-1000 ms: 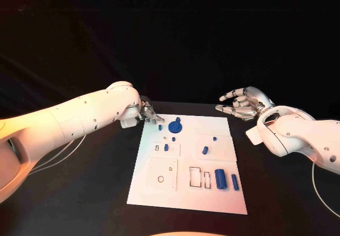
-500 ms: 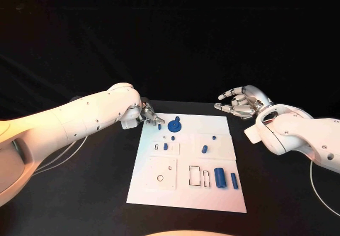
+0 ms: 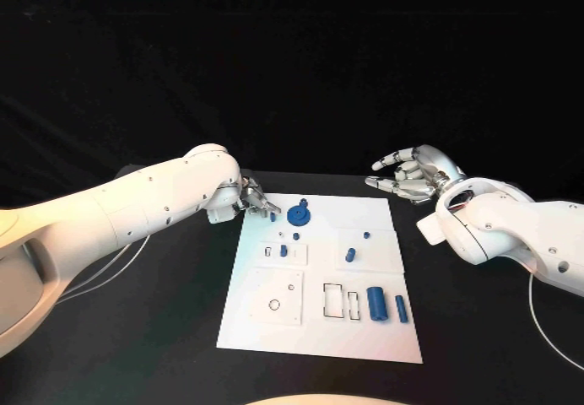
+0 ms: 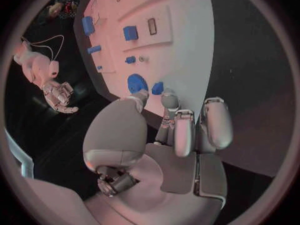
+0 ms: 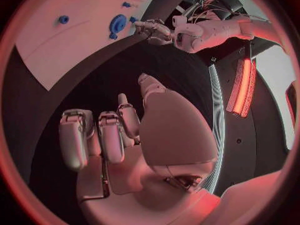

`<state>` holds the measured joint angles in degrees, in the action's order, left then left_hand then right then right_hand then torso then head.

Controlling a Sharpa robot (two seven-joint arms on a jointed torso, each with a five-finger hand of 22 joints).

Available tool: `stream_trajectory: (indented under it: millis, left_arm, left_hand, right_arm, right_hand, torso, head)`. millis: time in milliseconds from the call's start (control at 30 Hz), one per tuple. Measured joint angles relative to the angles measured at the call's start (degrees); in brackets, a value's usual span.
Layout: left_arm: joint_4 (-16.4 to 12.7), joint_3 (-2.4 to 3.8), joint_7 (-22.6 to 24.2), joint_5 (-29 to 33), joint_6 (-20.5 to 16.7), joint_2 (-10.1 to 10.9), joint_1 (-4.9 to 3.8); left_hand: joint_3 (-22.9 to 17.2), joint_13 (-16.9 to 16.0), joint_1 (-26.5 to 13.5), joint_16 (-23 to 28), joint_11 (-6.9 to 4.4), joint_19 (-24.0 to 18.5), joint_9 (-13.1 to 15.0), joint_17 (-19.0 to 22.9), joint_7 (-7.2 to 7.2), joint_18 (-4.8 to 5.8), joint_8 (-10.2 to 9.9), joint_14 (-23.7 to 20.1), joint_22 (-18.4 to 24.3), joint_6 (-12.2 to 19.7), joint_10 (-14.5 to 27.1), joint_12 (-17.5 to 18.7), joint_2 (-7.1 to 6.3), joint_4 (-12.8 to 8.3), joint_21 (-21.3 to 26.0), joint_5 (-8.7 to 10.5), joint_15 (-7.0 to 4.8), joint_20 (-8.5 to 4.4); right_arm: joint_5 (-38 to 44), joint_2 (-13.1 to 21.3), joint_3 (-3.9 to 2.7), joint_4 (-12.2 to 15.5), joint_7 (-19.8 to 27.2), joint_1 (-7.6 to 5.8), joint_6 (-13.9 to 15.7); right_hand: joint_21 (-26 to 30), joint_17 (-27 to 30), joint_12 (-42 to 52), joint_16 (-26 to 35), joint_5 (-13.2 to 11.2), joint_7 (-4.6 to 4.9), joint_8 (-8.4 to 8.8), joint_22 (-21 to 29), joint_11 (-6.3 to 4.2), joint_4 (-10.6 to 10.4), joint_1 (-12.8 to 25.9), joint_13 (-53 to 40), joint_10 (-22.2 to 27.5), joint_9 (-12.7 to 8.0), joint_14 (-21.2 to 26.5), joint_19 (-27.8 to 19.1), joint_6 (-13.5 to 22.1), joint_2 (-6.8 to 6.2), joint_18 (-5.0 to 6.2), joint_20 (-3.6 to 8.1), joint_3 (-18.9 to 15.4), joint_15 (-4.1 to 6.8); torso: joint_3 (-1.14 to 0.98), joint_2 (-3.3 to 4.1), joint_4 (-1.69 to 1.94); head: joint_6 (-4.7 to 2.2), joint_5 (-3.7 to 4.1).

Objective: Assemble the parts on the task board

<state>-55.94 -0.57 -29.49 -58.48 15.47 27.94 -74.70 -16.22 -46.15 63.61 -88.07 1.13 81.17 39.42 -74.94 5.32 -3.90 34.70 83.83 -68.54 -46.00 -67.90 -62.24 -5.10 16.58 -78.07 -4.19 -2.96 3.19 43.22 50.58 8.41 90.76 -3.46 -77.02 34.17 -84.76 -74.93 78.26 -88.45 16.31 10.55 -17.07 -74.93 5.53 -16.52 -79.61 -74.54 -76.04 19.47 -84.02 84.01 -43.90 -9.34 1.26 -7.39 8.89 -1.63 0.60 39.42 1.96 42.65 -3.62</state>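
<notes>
- Slowly, the left hand [image 3: 252, 199] has edged toward the far left corner of the white board [image 3: 319, 337] over the last second; its fingers [image 4: 177, 130] are curled close together just short of the small blue peg [image 3: 274, 217] and grasp nothing, the left wrist view suggests.
- Blue parts lie where they did a second ago: the round disc [image 3: 300, 216] near the far edge, two short pegs mid-board, and a cylinder [image 3: 377, 303] and bar [image 3: 399, 309] near the front right.
- Over the dark surface [image 3: 146, 337] past the board's far right corner, the right hand [image 3: 412, 178] hangs with fingers curled and only slightly open, empty, almost unmoved.
- Judging by the slight approach alone, assembly has hardly begun; a first pick at the far left corner looks likeliest.
</notes>
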Motion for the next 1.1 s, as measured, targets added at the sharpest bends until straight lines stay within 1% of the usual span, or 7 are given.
stream_trajectory:
  millis: [233,367,533,600,633,700,1100]
  left_arm:
    - [0.2,0.0,0.1,0.4,0.0,-0.3,0.08]
    - [0.3,0.0,0.2,0.6,0.0,-0.4,0.1]
    - [0.4,-0.02,0.2,0.9,0.0,-0.5,0.12]
    - [0.5,-0.02,0.3,0.9,0.0,-0.5,0.12]
    - [0.5,-0.02,0.3,1.0,0.0,-0.6,0.12]
    - [0.6,-0.03,0.3,1.0,0.0,-0.6,0.12]
    - [1.2,-0.16,0.5,1.4,0.3,-1.1,0.09]
  left_hand:
    - [-0.8,0.0,1.2,0.0,0.0,0.0,-0.4,0.0,0.2,0.0,-0.2,0.0,-0.1,-0.2,0.0,-0.3,1.15,0.0,-0.2,-0.25,0.0,0.0]
    - [-1.0,0.0,1.2,0.0,0.0,0.0,-0.5,0.0,0.2,0.0,-0.2,0.0,-0.2,-0.2,0.0,-0.3,1.2,0.0,-0.2,-0.25,0.0,0.0]
    - [-1.0,-0.1,1.2,0.0,0.0,0.0,-0.5,0.0,0.2,0.0,-0.2,0.0,-0.3,-0.2,0.0,-0.3,1.2,0.0,-0.2,-0.25,0.0,-0.01]
    - [-1.1,-0.1,1.6,-0.2,0.0,0.0,-0.6,0.0,0.2,0.0,-0.2,0.0,-0.3,-0.2,0.0,-0.3,1.58,-0.1,-0.2,-0.25,0.0,-0.01]
    - [-1.3,-0.1,1.8,-0.2,0.0,0.0,-0.7,0.0,0.2,0.0,-0.2,0.0,-0.3,-0.2,0.0,-0.5,1.36,-0.2,-0.2,-0.25,0.0,-0.01]
    - [-1.7,-0.1,2.5,-0.2,0.0,0.0,-0.8,0.0,0.07,0.0,-0.2,0.0,-0.4,-0.3,0.0,-0.5,1.77,-0.2,-0.2,-0.25,0.0,-0.01]
    - [-6.3,-0.4,8.0,-0.5,-0.21,0.1,-1.7,0.0,-0.25,-0.01,-0.2,0.0,-1.1,-1.1,-0.2,-1.0,2.37,-1.3,-0.7,-0.25,-0.01,0.13]
  right_arm:
    - [0.0,0.0,0.0,0.0,0.0,0.01,0.0]
    - [0.0,0.0,0.0,0.1,0.0,0.01,0.0]
    - [0.0,0.0,0.0,0.1,0.0,0.01,0.0]
    - [0.0,0.0,0.0,0.1,0.0,0.01,0.0]
    - [0.0,0.0,0.0,0.1,0.0,0.01,0.0]
    - [0.0,0.0,0.0,0.1,0.0,0.01,0.0]
    - [-0.1,0.1,0.0,0.2,0.0,0.01,0.0]
  right_hand:
    - [0.0,0.0,-0.2,0.0,0.0,0.0,0.0,0.0,0.0,0.0,0.0,0.0,0.0,-0.1,0.0,0.0,0.0,0.0,0.0,0.0,0.0,0.0]
    - [0.0,0.0,-0.2,0.0,0.0,0.0,0.0,0.0,0.0,0.0,0.0,0.0,0.0,0.0,0.0,0.0,0.0,0.0,0.0,0.0,0.0,0.0]
    - [0.0,0.0,-0.2,0.0,0.0,0.0,0.0,0.0,0.0,0.2,0.0,0.0,0.0,0.0,0.0,0.0,0.0,0.0,0.0,0.0,0.2,0.0]
    - [0.0,0.0,-0.2,0.0,0.0,0.0,0.0,0.0,0.0,0.2,0.0,0.0,0.0,0.0,0.0,0.0,0.0,0.0,0.0,0.0,0.2,0.0]
    - [0.0,0.0,-0.2,0.0,0.0,0.0,0.0,0.0,0.0,0.2,0.0,0.0,0.0,0.0,0.0,0.0,0.0,0.01,0.0,0.0,0.2,0.0]
    - [0.0,0.0,-0.2,0.0,0.0,0.0,0.0,0.0,0.0,0.2,0.2,0.0,0.0,0.0,0.0,0.0,0.0,0.22,0.0,0.0,0.2,0.0]
    - [0.0,0.0,-0.2,0.0,0.0,0.0,0.0,0.0,0.0,0.0,0.2,0.0,0.0,0.0,0.0,0.0,0.0,0.22,0.0,0.0,0.3,0.0]
  torso:
    - [-0.01,0.02,0.0]
    - [-0.02,0.02,0.03]
    - [-0.05,-0.01,0.04]
    - [-0.05,-0.01,0.04]
    - [-0.05,-0.01,0.05]
    - [-0.05,-0.01,0.05]
    - [-0.07,-0.06,0.07]
  head:
    - [0.18,0.16]
    - [0.19,0.21]
    - [0.54,0.27]
    - [0.63,0.29]
    - [0.64,0.32]
    - [0.65,0.33]
    - [0.6,0.47]
